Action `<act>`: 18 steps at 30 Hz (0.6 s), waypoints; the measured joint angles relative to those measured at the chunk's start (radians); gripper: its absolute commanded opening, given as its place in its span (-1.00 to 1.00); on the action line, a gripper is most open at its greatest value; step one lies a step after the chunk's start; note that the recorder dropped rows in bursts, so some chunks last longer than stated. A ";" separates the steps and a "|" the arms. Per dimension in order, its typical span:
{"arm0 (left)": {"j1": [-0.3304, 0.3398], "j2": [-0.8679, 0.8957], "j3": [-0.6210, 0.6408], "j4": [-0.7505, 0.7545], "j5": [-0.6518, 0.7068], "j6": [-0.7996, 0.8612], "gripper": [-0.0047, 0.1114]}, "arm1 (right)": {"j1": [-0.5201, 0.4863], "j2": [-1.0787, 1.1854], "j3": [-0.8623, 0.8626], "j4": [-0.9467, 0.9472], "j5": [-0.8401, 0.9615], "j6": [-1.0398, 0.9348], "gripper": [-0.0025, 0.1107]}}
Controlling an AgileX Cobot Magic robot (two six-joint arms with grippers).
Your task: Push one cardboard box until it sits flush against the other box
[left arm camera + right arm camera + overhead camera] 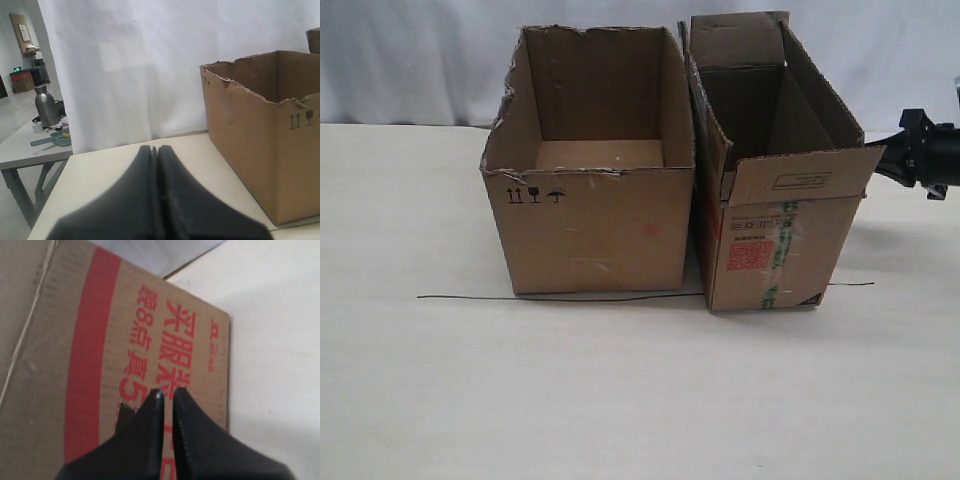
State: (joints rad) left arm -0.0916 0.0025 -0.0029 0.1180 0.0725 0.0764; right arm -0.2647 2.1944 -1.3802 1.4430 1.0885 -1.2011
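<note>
**Operator:** Where do the boxes stand?

**Inspector:** In the exterior view, your cardboard box (pixel 775 200) sits on the table (pixel 620 400) at 3 o'clock of the other box (pixel 590 180), just beside it. A thin dark gap shows between their near bottom corners. I cannot tell whether the upper walls touch. The near faces are not level: the cardboard box's end comes slightly further toward 6 o'clock. A thin black line (pixel 560 297) runs across the table along the foot of both.

**Operator:** And my right arm?

**Inspector:** Your right arm (pixel 928 152) enters at 3 o'clock of the cardboard box, level with its front flap. In the right wrist view, your right gripper (pixel 167 395) has its jaws drawn narrow with only a sliver between them, holding nothing. They point at the carton's side panel with the red lettering (pixel 170 345). Contact cannot be confirmed.

**Operator:** The left one?

**Inspector:** Your left gripper (pixel 154 150) has its jaws pressed together and empty. It hangs above the table, apart from the other box. A grey bottle (pixel 47 105) stands on a side table (pixel 30 150) beyond the white curtain (pixel 130 65).
</note>
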 measured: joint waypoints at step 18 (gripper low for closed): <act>0.000 0.000 0.000 0.000 0.000 0.000 -0.92 | 0.000 -0.004 0.087 0.009 0.080 -0.056 -0.87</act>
State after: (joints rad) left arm -0.0916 0.0025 -0.0029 0.1180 0.0725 0.0764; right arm -0.2647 2.1906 -1.2935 1.4522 1.1681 -1.2570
